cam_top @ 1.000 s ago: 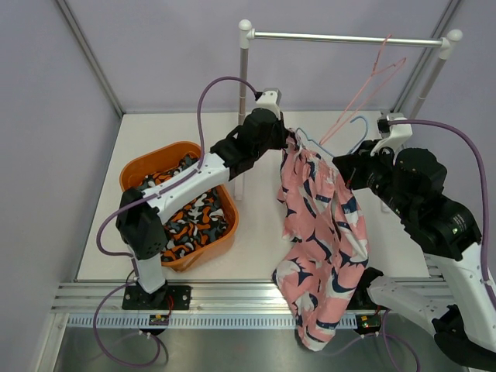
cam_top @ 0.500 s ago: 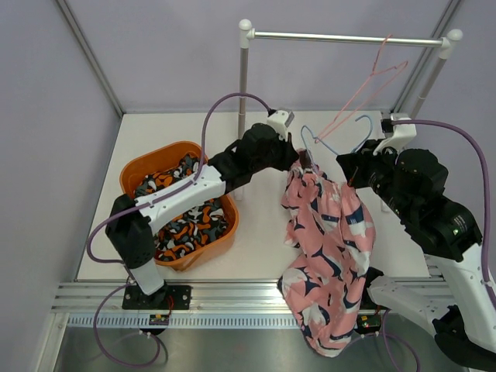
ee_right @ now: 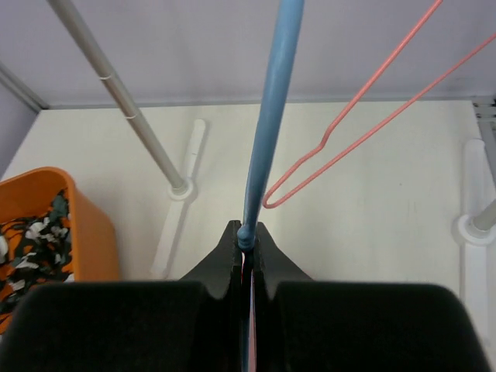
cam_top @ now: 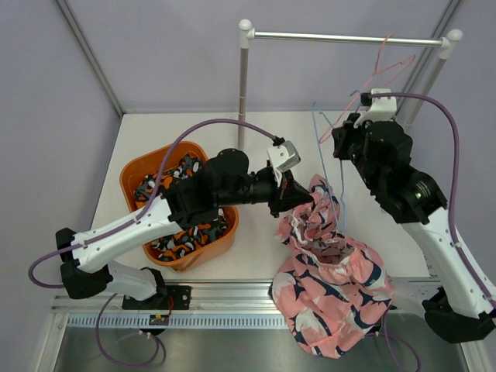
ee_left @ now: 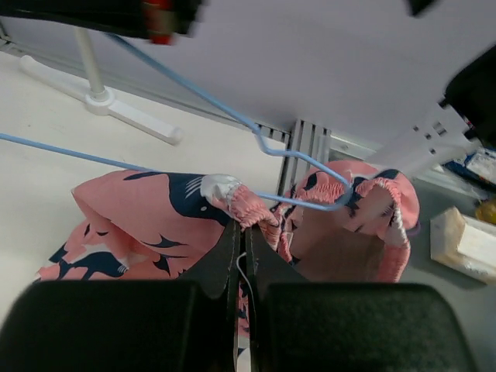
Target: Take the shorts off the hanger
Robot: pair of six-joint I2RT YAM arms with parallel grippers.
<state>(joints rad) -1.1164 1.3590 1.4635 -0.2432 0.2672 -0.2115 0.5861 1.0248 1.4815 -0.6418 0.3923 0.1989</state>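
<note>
The left pincer [ee_left: 240, 237] is closed on the gathered elastic waistband of the soft pink shorts [cam_top: 329, 275], which are bunched at the near edge of the white worktop [cam_top: 178, 128]. The right pincer [ee_right: 245, 233] clamps a thin blue wire hanger [ee_right: 271, 101].

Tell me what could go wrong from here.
1. The blue hanger wire is hooked in the pink shorts' waistband; pulling may bend it or drag it from the right gripper, which pinches only its thin wire.
2. The left gripper holds just a small waistband fold, which may slip.
3. The shorts spill past the table's near edge, so once freed they may drop off.
</note>
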